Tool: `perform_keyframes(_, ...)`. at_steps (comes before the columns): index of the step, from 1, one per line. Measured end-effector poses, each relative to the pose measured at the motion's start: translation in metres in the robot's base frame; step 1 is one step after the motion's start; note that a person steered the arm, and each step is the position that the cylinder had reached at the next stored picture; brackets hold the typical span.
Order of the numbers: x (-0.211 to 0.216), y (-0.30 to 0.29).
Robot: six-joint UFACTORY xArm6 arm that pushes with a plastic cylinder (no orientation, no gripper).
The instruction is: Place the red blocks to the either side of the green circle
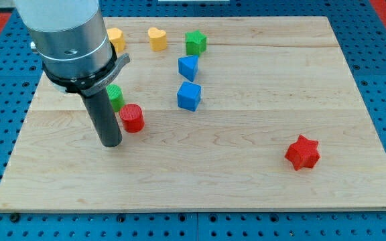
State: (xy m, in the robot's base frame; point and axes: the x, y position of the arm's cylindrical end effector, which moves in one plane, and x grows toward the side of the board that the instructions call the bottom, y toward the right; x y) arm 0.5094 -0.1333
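My tip [111, 143] sits on the tabletop [246, 194] at far left, no pincer on this rig. Just right: red cylinder [132, 118], w/ green circle [115, 97] touching behind it, partly hidden by rod. Red star [303, 152] lies well apart, near right.

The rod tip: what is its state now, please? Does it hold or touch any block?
My tip: no gripper, so it holds nothing; it stands just to the view's left of the red cylinder; contact cannot be told.
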Motion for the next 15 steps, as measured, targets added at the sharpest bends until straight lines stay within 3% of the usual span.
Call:
perform_keyframes(2, -0.049, 0.032)
perform_keyframes(5, -0.060, 0.032)
perform_keyframes(6, -0.041, 0.044)
perform_keyframes(8, 0.087, 0.208)
perform_keyframes(9, 0.076, 0.320)
perform_keyframes(10, 0.048, 0.359)
perform_keyframes(12, 0.035, 0.225)
perform_keyframes(14, 0.016, 0.287)
perform_keyframes(15, 0.007, 0.274)
